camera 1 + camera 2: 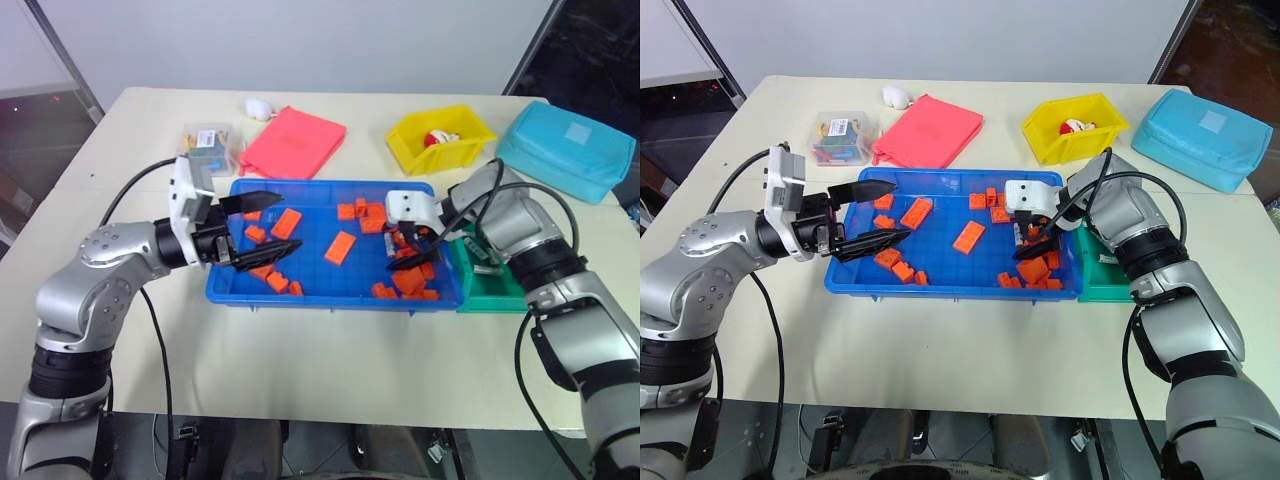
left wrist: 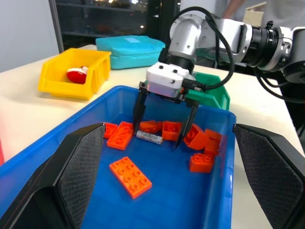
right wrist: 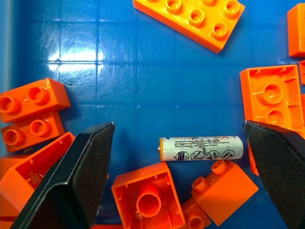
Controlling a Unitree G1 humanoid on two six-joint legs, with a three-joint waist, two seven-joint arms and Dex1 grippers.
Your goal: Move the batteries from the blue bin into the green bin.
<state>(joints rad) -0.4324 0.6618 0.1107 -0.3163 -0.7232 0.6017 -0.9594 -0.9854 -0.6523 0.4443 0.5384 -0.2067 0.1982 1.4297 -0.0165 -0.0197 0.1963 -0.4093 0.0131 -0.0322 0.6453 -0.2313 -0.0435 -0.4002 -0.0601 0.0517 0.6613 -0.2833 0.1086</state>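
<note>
One battery (image 3: pixel 200 148), a small white-silver cylinder, lies flat on the floor of the blue bin (image 1: pixel 330 299) among orange bricks (image 1: pixel 340 247). My right gripper (image 1: pixel 412 252) hangs open just above the battery (image 2: pixel 150 138), one finger on each side of it, not touching it. The green bin (image 1: pixel 492 290) stands against the blue bin's right end, partly hidden by my right arm. My left gripper (image 1: pixel 290 220) is held level and open over the blue bin's left part, nothing between its fingers.
Behind the blue bin stand a yellow bin (image 1: pixel 440 135) with a red-and-white item, a light-blue zip case (image 1: pixel 565 150), a pink pouch (image 1: pixel 293 142), a clear box of small parts (image 1: pixel 210 145) and a white object (image 1: pixel 258 108). Bricks crowd around the battery.
</note>
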